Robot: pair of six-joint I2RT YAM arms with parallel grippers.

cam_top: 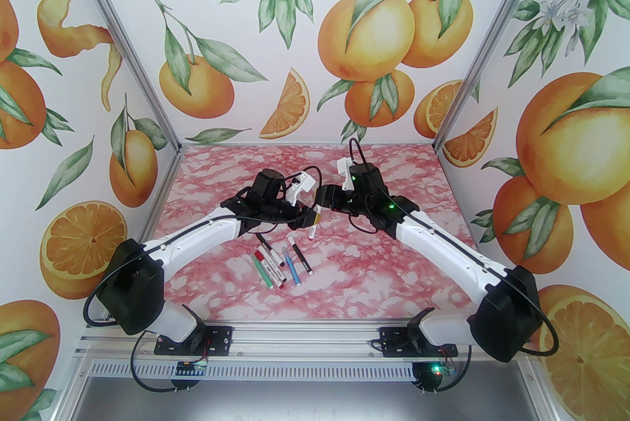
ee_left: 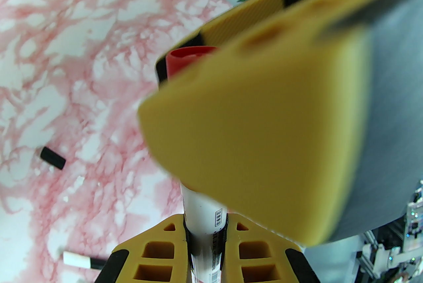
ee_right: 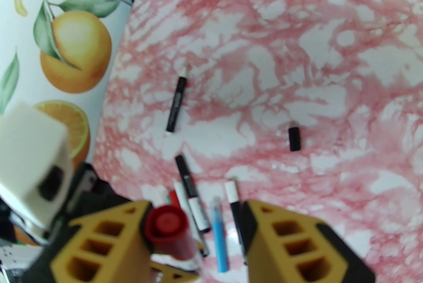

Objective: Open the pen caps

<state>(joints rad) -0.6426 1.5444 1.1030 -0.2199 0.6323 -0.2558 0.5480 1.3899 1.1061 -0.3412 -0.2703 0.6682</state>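
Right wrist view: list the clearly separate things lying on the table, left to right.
In order: far black pen → blue pen → black cap.

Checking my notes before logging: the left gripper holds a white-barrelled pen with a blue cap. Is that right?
Not quite: the cap is red, not blue, as the right wrist view shows. The left gripper does hold the white-barrelled pen.
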